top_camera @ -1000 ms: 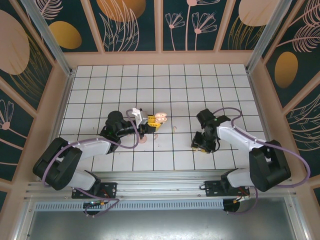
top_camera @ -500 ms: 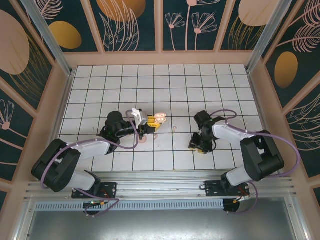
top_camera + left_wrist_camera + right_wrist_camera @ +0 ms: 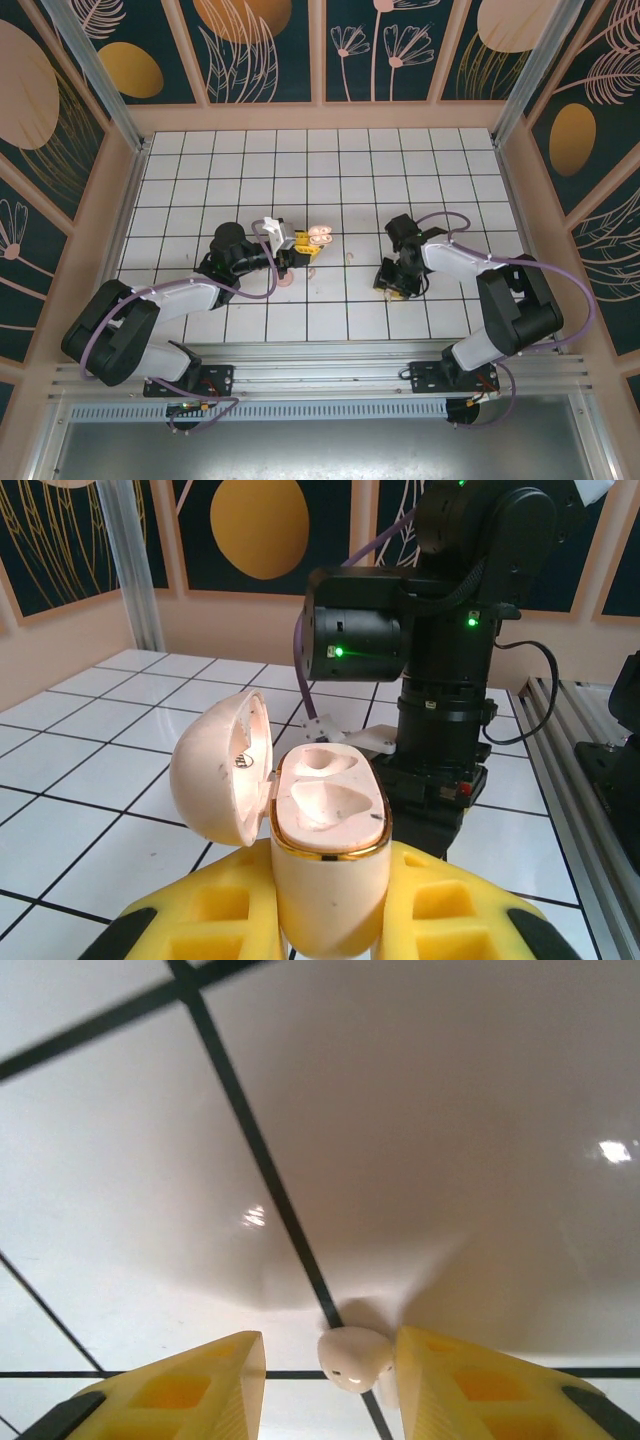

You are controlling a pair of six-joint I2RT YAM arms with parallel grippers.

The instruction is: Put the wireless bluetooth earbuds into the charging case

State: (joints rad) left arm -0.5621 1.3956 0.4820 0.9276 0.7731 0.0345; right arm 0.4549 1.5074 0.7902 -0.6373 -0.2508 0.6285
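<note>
As left fingers clamp the open pale pink charging case, a tiny pink earbud sits between half-open right fingers, closer to one of them.

Your arms: black joints, white links | purple cables | yellow fingers, recessed pockets | green LEDs lit

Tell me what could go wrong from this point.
1. The earbud sits off-centre in the open right claw; closing may flick it away across the glossy table.
2. The charging case in the left claw has small shaped hollows; a skewed grasp may keep the earbud from seating.
3. Another earbud lies loose between the arms and might get swept aside.
</note>
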